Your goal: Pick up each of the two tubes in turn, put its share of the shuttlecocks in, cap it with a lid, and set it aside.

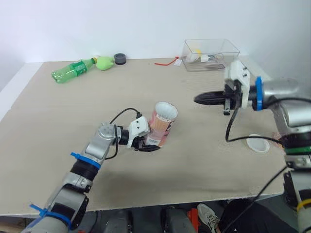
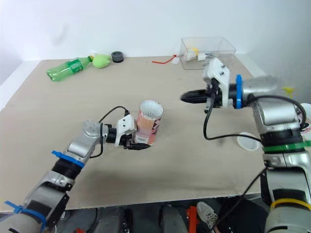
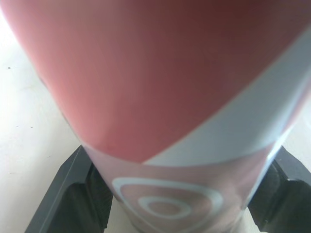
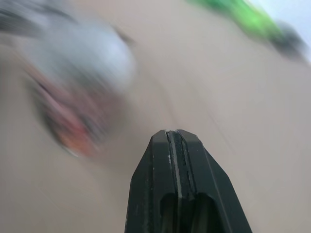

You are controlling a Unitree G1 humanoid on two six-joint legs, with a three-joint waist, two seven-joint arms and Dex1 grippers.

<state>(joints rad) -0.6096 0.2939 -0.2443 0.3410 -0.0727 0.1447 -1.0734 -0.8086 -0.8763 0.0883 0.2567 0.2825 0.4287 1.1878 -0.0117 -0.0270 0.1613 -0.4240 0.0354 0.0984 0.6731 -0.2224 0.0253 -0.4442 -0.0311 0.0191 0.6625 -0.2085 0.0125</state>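
Got the left pincer [image 1: 147, 145] clamped on the tube [image 1: 162, 124] low down nr its base, fingers either side, open just to tube width. Got the right pincer [image 1: 198, 99] shut tight w/ nothing in it, up in the air to the tube's right, pointing at it. Can see a white lid [image 1: 257, 143] flat on the surface [image 1: 58, 126] nr the right edge, well apart from both; green bottle [image 1: 73, 70] and clear box [image 1: 211, 53] at the far edge. Stands slightly tilted mid-surface, pink/red w/ pale swirls, white at the top.

I see a pale beige table [image 1: 58, 126] spread beneath my right claw [image 1: 198, 99]; beyond the claw, past the table's far edge, a plain white wall [image 1: 97, 24] rises, evenly lit.
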